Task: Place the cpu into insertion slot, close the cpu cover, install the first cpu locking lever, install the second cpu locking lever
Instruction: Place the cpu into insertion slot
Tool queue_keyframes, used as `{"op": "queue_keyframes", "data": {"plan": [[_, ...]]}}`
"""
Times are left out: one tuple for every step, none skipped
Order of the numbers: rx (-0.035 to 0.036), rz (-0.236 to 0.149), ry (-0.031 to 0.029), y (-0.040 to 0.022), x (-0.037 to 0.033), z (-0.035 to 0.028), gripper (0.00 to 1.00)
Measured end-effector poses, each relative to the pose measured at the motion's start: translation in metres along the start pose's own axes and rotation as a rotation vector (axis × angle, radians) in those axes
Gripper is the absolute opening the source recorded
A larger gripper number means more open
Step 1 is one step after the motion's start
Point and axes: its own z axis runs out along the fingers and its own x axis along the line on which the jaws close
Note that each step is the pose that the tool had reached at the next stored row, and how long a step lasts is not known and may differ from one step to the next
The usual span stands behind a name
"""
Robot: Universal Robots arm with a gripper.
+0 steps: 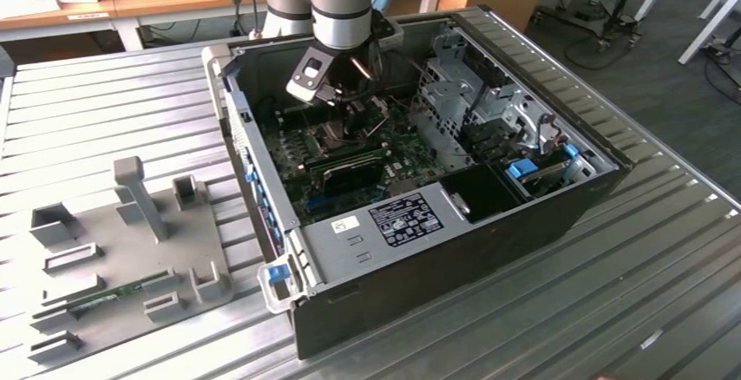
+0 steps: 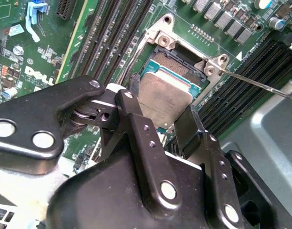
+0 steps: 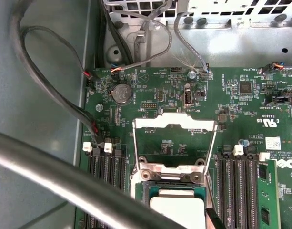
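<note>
My fingers (image 2: 188, 126), reaching down into the open case (image 1: 463, 250) on the tabletop (image 1: 116, 94), are clenched on the cpu (image 2: 165, 98), one finger on each of two opposite edges. The cpu hangs just over the socket (image 2: 160, 59), with a strip of contact field showing beyond its far edge, so I judge it not yet seated. The cover (image 3: 174, 121) stands swung back off the socket, its window open over the board (image 3: 155, 90). A thin lever (image 2: 260, 85) juts out beside the socket. As a thin, stiff, light chip with a smooth metal top, the cpu should slip easily under a loose grip. The socket contacts beneath it are likely fragile, so a hold by the bare side edges, kept level, looks soundest. The near edge and underside of the cpu are hidden behind my fingers. Its alignment marks cannot be made out. In the first wrist view the picture's edge cuts the cpu off and a blurred grey tube (image 3: 65, 176) crosses in front. In the exterior view my arm (image 1: 342, 16) covers the socket.
</note>
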Motion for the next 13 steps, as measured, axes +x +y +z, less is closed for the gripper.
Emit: {"op": "queue_keyframes", "data": {"plan": [[0.0005,0.000,-0.0001,0.0000,0.0000,0.0000,0.54],[0.0008,0.000,-0.0001,0.0000,0.0000,0.0000,0.54],[0.0012,0.000,-0.0001,0.0000,0.0000,0.0000,0.54],[0.0011,0.000,0.0000,0.0000,0.0000,0.0000,0.54],[0.0010,0.000,0.0009,0.0000,0.0000,0.0003,0.54],[0.0010,0.000,0.0018,-0.0001,0.0000,0.0006,0.54],[0.0010,0.000,0.0026,-0.0002,0.0000,0.0008,0.54],[0.0011,0.000,0.0035,-0.0003,0.0000,0.0011,0.54],[0.0010,0.000,0.0040,-0.0003,0.0000,0.0013,0.54],[0.0011,-0.001,0.0047,-0.0004,0.0000,0.0016,0.54],[0.0010,-0.001,0.0059,-0.0006,0.0000,0.0022,0.54],[0.0010,-0.001,0.0075,-0.0009,0.0001,0.0028,0.54],[0.0010,-0.002,0.0091,-0.0014,0.0001,0.0035,0.54]]}}
